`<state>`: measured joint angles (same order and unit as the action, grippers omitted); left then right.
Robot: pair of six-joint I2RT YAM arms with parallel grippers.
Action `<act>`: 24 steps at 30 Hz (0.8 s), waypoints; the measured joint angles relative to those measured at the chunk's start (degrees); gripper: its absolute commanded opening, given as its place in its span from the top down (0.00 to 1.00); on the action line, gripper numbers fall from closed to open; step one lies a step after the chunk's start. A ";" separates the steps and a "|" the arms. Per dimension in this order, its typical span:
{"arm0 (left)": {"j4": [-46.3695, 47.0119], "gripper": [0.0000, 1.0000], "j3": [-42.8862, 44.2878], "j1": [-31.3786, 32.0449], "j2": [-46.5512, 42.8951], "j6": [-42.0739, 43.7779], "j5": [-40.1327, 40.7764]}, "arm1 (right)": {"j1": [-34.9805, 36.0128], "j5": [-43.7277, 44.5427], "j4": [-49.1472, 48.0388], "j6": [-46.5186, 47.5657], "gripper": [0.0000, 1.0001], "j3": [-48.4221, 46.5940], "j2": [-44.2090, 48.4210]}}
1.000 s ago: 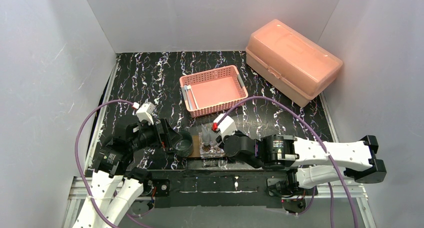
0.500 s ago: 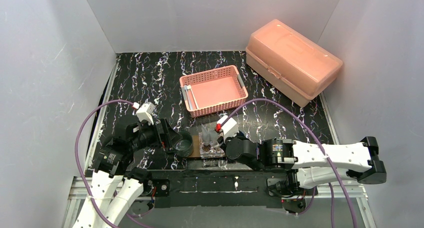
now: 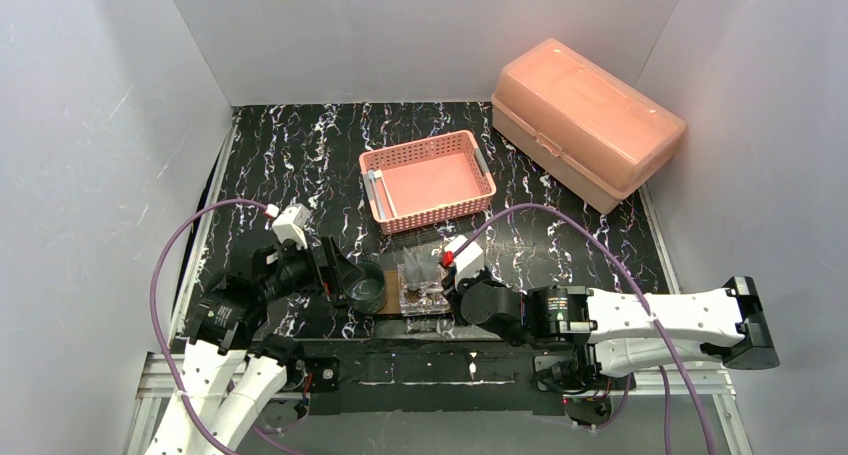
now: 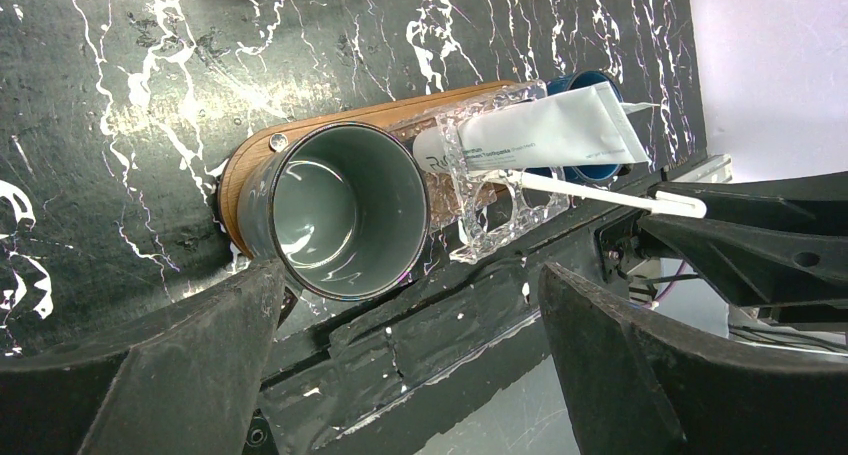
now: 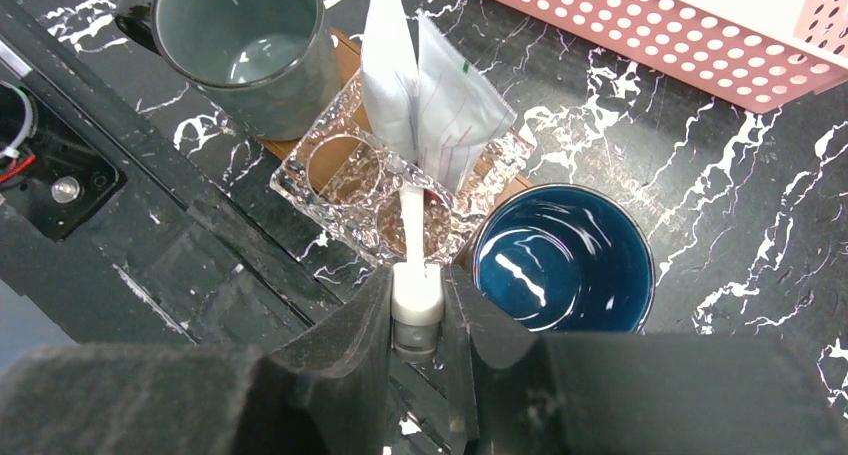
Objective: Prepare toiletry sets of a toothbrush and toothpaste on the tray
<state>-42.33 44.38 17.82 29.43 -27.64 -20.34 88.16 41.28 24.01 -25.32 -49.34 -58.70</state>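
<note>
On the brown wooden tray stand a grey-green cup, a clear faceted glass and a dark blue mug. White toothpaste tubes lean in the glass. My right gripper is shut on the thick end of a white toothbrush. Its far end reaches into the glass. My left gripper is open just short of the grey-green cup, holding nothing. The grey-green cup and the blue mug look empty.
A pink mesh basket sits behind the tray with slim white items along its left side. At the back right is a large salmon lidded box. The tray lies close to the table's near edge.
My right arm has shifted a little to the right and nearer, still gripping the toothbrush over the glass. The left arm has not moved.
</note>
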 measured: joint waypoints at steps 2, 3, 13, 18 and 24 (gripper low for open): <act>0.04 0.02 0.00 0.00 0.00 0.00 -0.02 | 0.00 0.20 -0.66 -0.02 0.99 0.76 0.00; 0.07 0.02 0.00 0.00 0.00 0.00 -0.02 | 0.00 0.28 -0.83 -0.02 0.99 1.03 0.00; 0.09 0.02 -0.02 0.00 0.00 -0.02 -0.02 | 0.00 0.44 -1.73 -0.02 0.77 2.05 0.28; 0.11 0.02 -0.07 0.00 0.00 -0.02 -0.02 | 0.00 0.33 -1.75 0.00 0.70 2.34 0.81; 0.22 0.02 -0.09 0.00 0.00 -0.02 -0.04 | 0.00 0.31 -1.70 0.02 0.65 2.34 1.51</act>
<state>-42.11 44.29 17.82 29.43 -27.66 -20.38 88.16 41.58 22.31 -25.30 -47.00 -57.19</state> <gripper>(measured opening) 0.982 0.330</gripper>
